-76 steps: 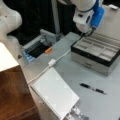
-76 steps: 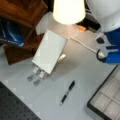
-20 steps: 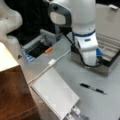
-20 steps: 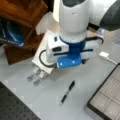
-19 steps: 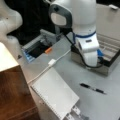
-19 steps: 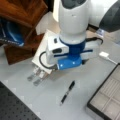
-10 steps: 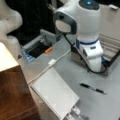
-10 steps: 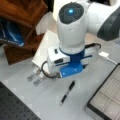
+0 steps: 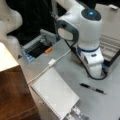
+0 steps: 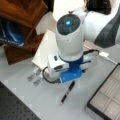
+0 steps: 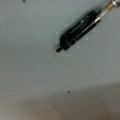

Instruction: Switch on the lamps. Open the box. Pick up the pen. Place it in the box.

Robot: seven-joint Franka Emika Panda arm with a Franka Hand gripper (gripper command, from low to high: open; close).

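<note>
Your hand (image 10: 71, 81) hangs just above the pen (image 10: 67, 93) lying untouched on the surface (image 9: 82, 105), finger state impossible to tell, box (image 10: 106, 97) open.

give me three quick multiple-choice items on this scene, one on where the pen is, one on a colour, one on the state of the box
1. Where does the pen lie?
A. inside the box
B. flat on the grey table
C. on top of the notebook

2. What colour is the light on top of the arm?
A. blue
B. red
C. green

3. What state is the box in?
A. shut and latched
B. open, its lining showing
C. tipped on its side

Key:
1 B: in both front views the pen lies on the bare table, apart from the notebook and outside the box; the wrist view shows it on the grey surface too.
2 A: a blue glow shows on the arm's rounded top in both front views.
3 B: a front view shows pale padded lining inside a dark frame.

The gripper itself is hidden under the arm's wrist, just above the pen.
</note>
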